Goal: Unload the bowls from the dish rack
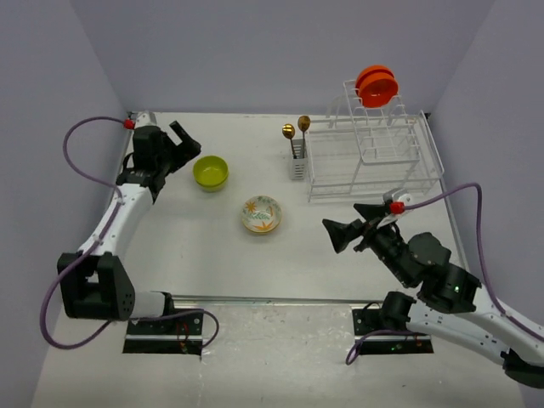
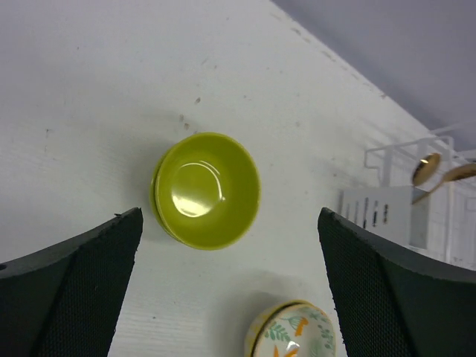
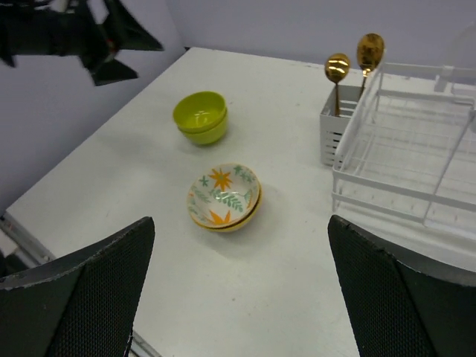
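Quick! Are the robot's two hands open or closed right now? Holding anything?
Left gripper: open, empty; the lime-green bowl sits free below it.
Right gripper: open, empty.

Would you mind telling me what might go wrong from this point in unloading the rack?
1. The orange bowls stand on edge, high on the upper tier of the dish rack. A poor pinch by the open right tool might tip them off.
2. Carrying them across to the table could clip the gold spoons standing in the caddy.
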You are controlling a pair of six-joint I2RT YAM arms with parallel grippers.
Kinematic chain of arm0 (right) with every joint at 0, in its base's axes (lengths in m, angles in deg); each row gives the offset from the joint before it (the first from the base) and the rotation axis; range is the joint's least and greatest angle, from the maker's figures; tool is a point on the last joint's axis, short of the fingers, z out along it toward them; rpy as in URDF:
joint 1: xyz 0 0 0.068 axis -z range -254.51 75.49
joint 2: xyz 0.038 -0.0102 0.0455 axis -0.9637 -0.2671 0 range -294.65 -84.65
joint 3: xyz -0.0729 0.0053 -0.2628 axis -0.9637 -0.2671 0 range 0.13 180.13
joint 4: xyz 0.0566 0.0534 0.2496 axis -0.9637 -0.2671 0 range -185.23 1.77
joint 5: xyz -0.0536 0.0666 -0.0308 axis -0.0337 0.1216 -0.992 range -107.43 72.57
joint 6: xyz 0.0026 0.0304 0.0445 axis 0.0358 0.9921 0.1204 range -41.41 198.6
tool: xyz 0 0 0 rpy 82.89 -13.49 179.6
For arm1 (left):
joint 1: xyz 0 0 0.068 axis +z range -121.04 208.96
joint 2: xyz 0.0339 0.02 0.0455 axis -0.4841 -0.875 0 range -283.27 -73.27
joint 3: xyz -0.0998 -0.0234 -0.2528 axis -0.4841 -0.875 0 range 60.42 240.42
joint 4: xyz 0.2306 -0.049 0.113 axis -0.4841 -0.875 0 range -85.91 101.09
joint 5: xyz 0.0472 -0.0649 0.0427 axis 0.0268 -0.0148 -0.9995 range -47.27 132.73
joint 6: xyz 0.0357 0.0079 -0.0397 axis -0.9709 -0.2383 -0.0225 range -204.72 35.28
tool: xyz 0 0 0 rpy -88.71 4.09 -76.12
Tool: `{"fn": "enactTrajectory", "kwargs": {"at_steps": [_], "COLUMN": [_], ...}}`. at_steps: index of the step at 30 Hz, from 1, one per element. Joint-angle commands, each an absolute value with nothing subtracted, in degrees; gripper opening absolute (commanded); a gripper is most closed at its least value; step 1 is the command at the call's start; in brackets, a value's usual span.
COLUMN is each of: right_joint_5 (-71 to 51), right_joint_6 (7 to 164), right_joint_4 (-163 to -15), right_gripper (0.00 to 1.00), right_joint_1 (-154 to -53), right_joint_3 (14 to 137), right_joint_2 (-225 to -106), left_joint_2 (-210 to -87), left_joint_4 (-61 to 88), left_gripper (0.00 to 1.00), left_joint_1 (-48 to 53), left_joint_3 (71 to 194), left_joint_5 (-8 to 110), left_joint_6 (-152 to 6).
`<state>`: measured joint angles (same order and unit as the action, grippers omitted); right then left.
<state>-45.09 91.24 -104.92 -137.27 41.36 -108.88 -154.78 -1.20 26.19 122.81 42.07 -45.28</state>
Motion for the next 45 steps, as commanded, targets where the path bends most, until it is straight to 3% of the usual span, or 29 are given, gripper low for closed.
{"fn": "enactTrajectory", "kwargs": {"at_steps": [1, 7, 10, 15, 18, 23, 37, 40, 44, 45], "right_joint_5": [-47.0, -18.5, -7.5, -8.0, -12.9, -14.6, -13.9, -14.3, -15.5, -15.7], "right_joint_6": [99.4, 105.0, 117.0, 137.6, 147.6, 160.9, 166.5, 167.6, 167.8, 168.0], "right_joint_4": [-103.3, -103.3, -102.1, -94.3, -91.4, -78.9, -69.1, -67.5, -65.6, -65.6], "right_gripper": [0.99, 0.99, 0.99, 0.99, 0.99, 0.88, 0.7, 0.61, 0.35, 0.33], "right_joint_1": [-130.2, -104.9, -90.2, -78.9, -76.0, -72.1, -70.8, -70.7, -70.8, -70.8], "right_joint_3": [47.0, 63.5, 70.2, 74.7, 75.5, 75.2, 90.0, 89.7, 86.9, 86.6], "right_joint_2": [-113.2, -130.9, -140.2, -149.8, -154.4, -164.3, -187.3, -188.7, -188.6, -188.6], "left_joint_2": [-143.2, -127.2, -121.4, -113.0, -111.2, -111.1, -109.6, -109.6, -109.3, -109.3], "left_joint_4": [-4.1, -16.7, -21.2, -19.5, -16.6, -16.9, -16.2, -16.1, -15.7, -15.5], "left_gripper": [1.0, 1.0, 1.0, 1.0, 1.0, 1.0, 1.0, 1.0, 1.0, 1.0], "left_joint_1": [26.1, 25.9, 25.9, 25.9, 25.9, 25.9, 23.3, 23.3, 23.2, 23.2], "left_joint_3": [121.9, 121.6, 119.8, 108.7, 104.0, 104.8, 104.5, 104.6, 104.5, 104.3], "left_joint_5": [44.3, 43.6, 38.6, 34.6, 34.3, 37.1, 39.8, 40.1, 40.8, 41.7], "left_joint_6": [-46.2, -56.1, -60.3, -63.1, -63.3, -63.9, -64.7, -64.8, -64.9, -65.0]}}
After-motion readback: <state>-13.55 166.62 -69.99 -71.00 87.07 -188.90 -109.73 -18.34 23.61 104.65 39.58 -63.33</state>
